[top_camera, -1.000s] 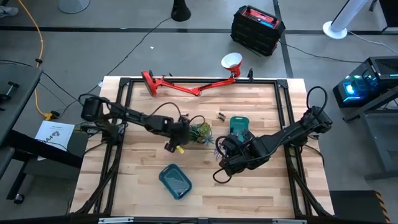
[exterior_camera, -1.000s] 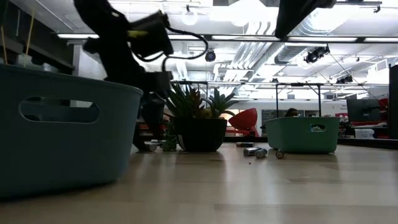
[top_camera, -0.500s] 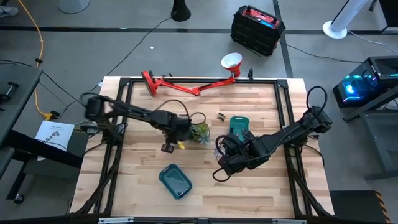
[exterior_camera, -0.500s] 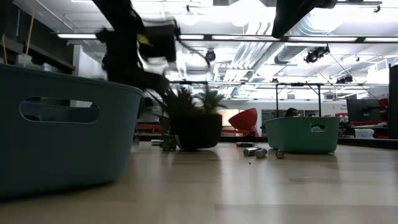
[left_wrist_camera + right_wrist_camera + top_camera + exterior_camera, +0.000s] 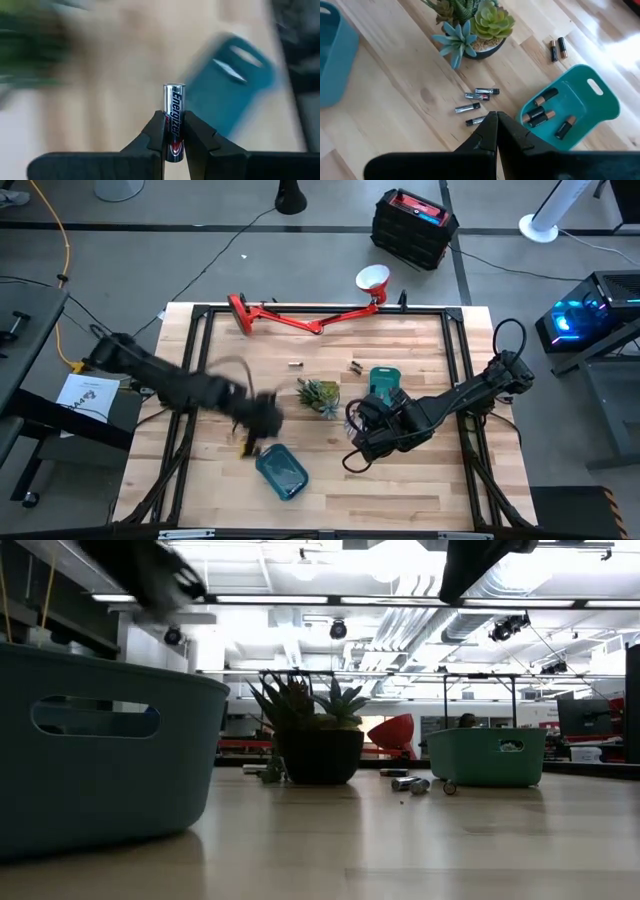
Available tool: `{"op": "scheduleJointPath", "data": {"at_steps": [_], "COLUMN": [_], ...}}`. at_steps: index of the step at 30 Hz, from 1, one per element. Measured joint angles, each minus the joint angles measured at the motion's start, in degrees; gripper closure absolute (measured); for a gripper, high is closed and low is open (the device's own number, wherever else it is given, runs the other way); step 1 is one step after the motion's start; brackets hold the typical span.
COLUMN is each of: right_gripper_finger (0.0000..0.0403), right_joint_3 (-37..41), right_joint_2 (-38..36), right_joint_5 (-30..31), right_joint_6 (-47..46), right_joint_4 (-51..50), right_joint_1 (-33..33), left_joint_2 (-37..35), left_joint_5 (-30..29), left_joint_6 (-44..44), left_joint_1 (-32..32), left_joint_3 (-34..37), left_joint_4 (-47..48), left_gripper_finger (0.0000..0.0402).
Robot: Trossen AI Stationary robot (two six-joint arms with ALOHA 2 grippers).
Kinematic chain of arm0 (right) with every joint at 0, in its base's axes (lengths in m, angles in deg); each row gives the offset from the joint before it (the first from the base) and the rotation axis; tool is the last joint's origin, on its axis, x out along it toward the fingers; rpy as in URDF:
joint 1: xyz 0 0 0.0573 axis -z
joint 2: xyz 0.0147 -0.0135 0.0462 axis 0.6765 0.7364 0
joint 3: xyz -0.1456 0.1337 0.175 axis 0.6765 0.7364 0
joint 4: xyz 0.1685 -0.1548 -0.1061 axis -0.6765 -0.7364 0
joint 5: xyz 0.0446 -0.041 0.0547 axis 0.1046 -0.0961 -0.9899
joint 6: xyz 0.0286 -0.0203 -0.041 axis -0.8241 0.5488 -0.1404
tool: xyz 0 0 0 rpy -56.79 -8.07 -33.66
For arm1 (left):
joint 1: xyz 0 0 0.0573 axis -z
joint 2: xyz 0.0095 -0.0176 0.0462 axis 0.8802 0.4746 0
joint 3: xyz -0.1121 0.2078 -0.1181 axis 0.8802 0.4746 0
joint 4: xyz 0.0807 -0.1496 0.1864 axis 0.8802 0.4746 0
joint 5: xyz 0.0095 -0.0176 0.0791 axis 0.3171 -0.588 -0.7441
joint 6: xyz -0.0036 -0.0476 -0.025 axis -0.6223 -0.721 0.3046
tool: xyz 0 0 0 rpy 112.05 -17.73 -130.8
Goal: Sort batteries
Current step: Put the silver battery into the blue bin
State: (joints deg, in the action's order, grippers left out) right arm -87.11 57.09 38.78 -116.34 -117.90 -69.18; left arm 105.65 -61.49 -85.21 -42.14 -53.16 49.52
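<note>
Over wooden table (image 5: 330, 470), carrying battery (image 5: 174, 122) clamped roughly level in left gripper (image 5: 174, 145) toward near teal tray (image 5: 282, 471); centring above tray before releasing; right gripper (image 5: 496, 131) closed, empty.

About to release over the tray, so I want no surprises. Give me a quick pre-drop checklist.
1. Grip on battery: ok. The left gripper clamps it roughly level between its fingers.
2. Left gripper over the blue tray: not ok. In the high view it appears beside the tray's corner, not above it.
3. Blue tray's contents: cannot tell.
4. Right gripper out of the way: ok. It is shut, empty, near the green tray and apart from the left arm.
5. Remaining work visible: ok. Four loose batteries lie by the plant.
</note>
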Motion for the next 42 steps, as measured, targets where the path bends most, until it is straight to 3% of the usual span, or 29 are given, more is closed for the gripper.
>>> {"op": "scheduleJointPath", "data": {"at_steps": [5, 8, 11, 15, 19, 22, 25, 29, 31, 37, 42], "right_gripper_finger": [0.0403, 0.0403, 0.0403, 0.0395, 0.0358, 0.0315, 0.0273, 0.0244, 0.0241, 0.0248, 0.0254], "right_joint_3": [0.0, 0.0, 0.0, 1.2, 5.4, 10.4, 16.5, 24.5, 28.0, 33.6, 34.2], "right_joint_2": [0.0, 0.0, 0.0, 0.0, 0.0, 0.0, 0.0, 0.0, 0.0, 0.0, 0.0], "right_joint_5": [0.0, -0.1, -1.7, -8.7, -11.4, -15.8, -19.1, -19.9, -19.7, -20.6, -21.3], "right_joint_6": [2.5, 2.8, 2.7, 2.7, 7.2, 5.6, -4.3, -16.3, -20.9, -29.1, -32.2], "right_joint_4": [-0.5, -0.7, -1.3, 2.0, 8.9, 13.0, 17.4, 25.6, 30.6, 38.9, 40.2], "right_joint_1": [0.0, 0.0, 0.2, 2.1, 4.5, 7.5, 10.0, 11.1, 11.9, 12.7, 12.6], "left_joint_2": [7.6, 11.9, 15.1, 16.6, 15.3, 12.0, 7.4, 1.2, -1.1, -5.3, -5.7], "left_joint_5": [-0.5, -2.6, -3.5, 0.5, 5.6, 5.7, 1.9, -9.4, -14.1, -21.2, -22.7], "left_joint_6": [-2.9, -3.6, -7.5, -11.6, -13.6, -16.5, -20.6, -24.8, -26.9, -29.7, -29.7], "left_joint_1": [11.1, 13.2, 12.0, 8.4, 5.7, 5.1, 5.8, 7.6, 8.1, 8.0, 8.0], "left_joint_3": [0.1, 0.1, -0.2, -2.2, -3.9, -4.7, -4.7, -4.7, -4.7, -4.7, -4.7], "left_joint_4": [-7.5, -15.2, -15.9, -9.1, -4.5, -3.6, -3.5, -3.6, -3.6, -3.1, -3.1], "left_gripper_finger": [0.037, 0.0329, 0.0272, 0.0211, 0.0177, 0.0172, 0.0174, 0.0179, 0.0181, 0.0181, 0.0182]}}
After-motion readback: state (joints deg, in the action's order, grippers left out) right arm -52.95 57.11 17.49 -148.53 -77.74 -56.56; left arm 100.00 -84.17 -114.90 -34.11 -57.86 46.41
